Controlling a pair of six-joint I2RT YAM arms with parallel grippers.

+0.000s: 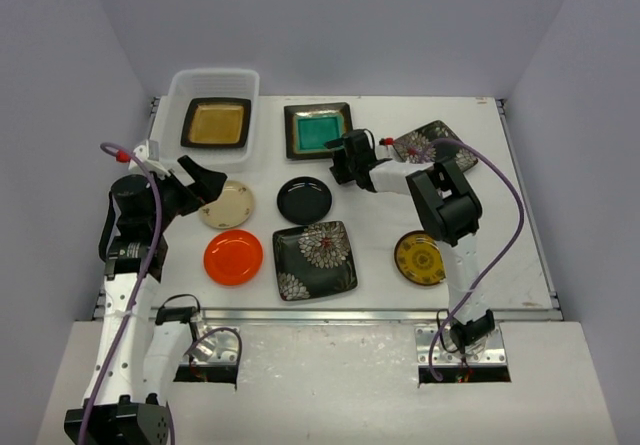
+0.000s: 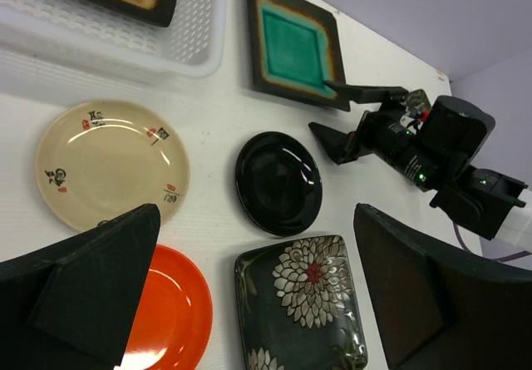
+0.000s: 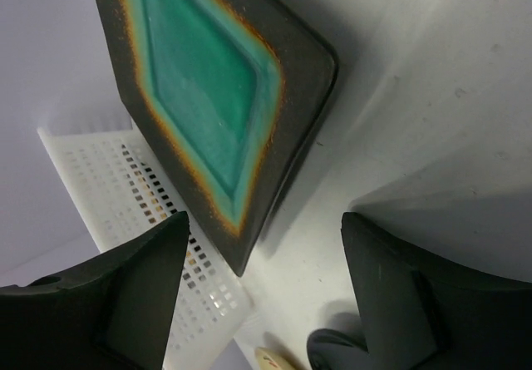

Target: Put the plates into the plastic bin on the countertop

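Right tool (image 1: 345, 160): positioned at the near right corner of the teal square plate (image 1: 318, 130), jaws spread, one on each side of the corner (contact cannot be confirmed). This plate lies on the worktop (image 1: 500, 245) beside the plastic bin (image 1: 215, 73), which holds the amber plate (image 1: 214, 123). Left tool (image 1: 205, 180): spread, empty, above the cream plate (image 1: 232, 208).

Left fingers (image 2: 91, 295) spread wide — right fingers (image 3: 125, 295) parted.
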